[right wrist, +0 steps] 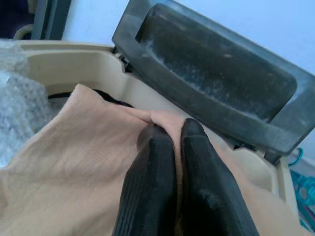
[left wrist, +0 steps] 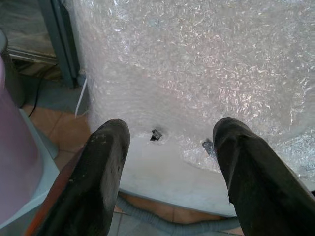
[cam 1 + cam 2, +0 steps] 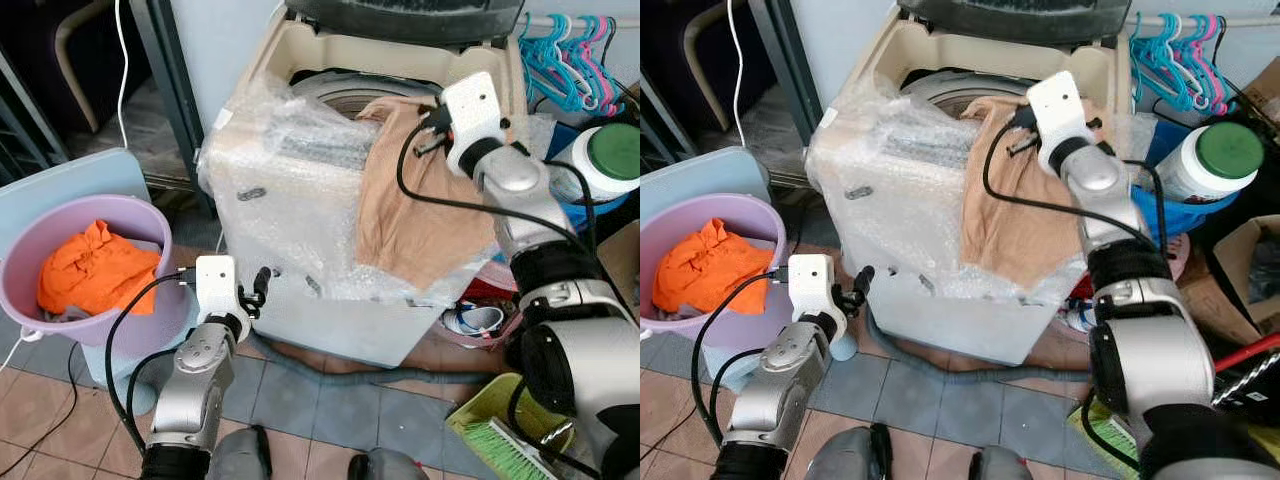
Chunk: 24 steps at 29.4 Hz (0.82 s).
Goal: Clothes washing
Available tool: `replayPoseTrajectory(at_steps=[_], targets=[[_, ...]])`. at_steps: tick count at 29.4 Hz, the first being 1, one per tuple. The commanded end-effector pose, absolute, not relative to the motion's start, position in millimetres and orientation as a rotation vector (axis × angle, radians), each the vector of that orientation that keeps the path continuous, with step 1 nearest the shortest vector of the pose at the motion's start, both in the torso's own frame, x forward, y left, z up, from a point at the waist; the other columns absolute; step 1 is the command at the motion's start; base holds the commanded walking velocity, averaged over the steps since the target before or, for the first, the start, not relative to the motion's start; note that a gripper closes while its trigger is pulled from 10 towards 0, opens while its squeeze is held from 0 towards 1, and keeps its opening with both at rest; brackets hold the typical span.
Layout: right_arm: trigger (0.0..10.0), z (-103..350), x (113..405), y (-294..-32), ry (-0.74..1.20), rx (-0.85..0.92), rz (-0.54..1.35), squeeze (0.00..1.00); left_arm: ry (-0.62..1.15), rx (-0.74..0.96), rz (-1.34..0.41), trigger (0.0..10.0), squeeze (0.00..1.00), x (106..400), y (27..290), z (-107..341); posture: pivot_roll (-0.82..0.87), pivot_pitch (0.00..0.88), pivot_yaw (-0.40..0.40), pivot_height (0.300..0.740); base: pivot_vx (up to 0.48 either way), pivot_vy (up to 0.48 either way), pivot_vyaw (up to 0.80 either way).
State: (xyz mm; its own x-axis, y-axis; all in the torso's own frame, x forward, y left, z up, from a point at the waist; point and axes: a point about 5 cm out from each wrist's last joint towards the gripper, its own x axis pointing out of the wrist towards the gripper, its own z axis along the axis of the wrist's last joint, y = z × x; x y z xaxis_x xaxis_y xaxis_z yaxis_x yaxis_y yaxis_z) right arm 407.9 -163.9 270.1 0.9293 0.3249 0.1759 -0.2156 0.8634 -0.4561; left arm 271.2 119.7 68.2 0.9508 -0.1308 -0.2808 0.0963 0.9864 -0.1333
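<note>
A top-loading washing machine (image 3: 300,190) wrapped in bubble wrap stands ahead with its dark lid (image 1: 221,73) raised. A tan cloth (image 3: 410,225) lies over the rim by the drum opening (image 3: 335,95) and hangs down the front. My right gripper (image 1: 176,132) is shut on the cloth's upper edge at the rim, also seen from above (image 3: 428,135). My left gripper (image 3: 258,290) hangs low in front of the machine, open and holding nothing; its fingers (image 2: 106,162) point at the wrapped front. An orange garment (image 3: 95,275) lies in a purple basin (image 3: 152,225) at my left.
Plastic hangers (image 3: 565,60) hang at the back right, above a white jar with a green lid (image 3: 610,160). A grey hose (image 3: 330,372) runs along the tiled floor under the machine. A green brush and dustpan (image 3: 500,430) lie at the right, near a cardboard box (image 3: 1250,260).
</note>
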Motion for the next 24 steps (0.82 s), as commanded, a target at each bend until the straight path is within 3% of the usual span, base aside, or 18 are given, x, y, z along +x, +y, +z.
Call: replayPoseTrajectory(at_steps=[1,8,10,13,14,15,19,24], targets=[[0.0,291.6,411.2,-158.6,-0.311,-0.455,0.284,0.00,0.284,-0.110,-0.120,10.0,0.00,274.4,116.3,69.7,-0.08,0.053,-0.021,0.740,0.000,0.000,0.00],[0.0,347.1,417.1,-128.1,-0.450,-0.391,0.276,0.00,0.279,-0.110,-0.127,10.0,0.00,277.7,114.3,69.8,-0.08,0.049,-0.025,0.740,0.000,0.000,0.00],[0.0,361.6,414.0,-110.4,-0.525,-0.281,0.315,0.00,0.277,-0.109,-0.130,10.0,0.00,278.5,113.6,69.9,-0.05,0.047,-0.036,0.740,0.000,0.000,0.00],[0.0,370.3,408.5,-69.9,-0.581,-0.361,0.376,0.00,0.255,-0.110,-0.105,10.0,0.00,279.1,113.8,74.1,0.00,0.046,-0.058,0.740,0.000,0.000,0.00],[1.8,369.8,408.0,-66.1,-0.584,-0.359,0.384,1.00,0.252,-0.111,-0.098,10.0,0.00,278.8,114.6,74.9,0.01,0.046,-0.061,0.740,0.000,0.000,0.00],[10.0,367.9,407.7,-61.4,-0.577,-0.340,0.392,1.00,0.250,-0.114,-0.085,10.0,0.00,277.6,116.6,75.5,0.02,0.047,-0.066,0.740,0.000,0.000,0.00],[10.0,351.4,407.1,-49.2,-0.557,-0.406,0.438,1.00,0.259,-0.112,-0.056,10.0,0.00,268.8,124.2,71.9,0.04,0.051,-0.070,0.740,0.000,0.000,0.00],[10.0,337.3,409.6,-60.1,-0.550,-0.494,0.410,1.00,0.266,-0.110,-0.062,10.0,0.00,269.5,125.0,70.7,0.01,0.052,-0.056,0.740,0.000,0.000,0.00]])
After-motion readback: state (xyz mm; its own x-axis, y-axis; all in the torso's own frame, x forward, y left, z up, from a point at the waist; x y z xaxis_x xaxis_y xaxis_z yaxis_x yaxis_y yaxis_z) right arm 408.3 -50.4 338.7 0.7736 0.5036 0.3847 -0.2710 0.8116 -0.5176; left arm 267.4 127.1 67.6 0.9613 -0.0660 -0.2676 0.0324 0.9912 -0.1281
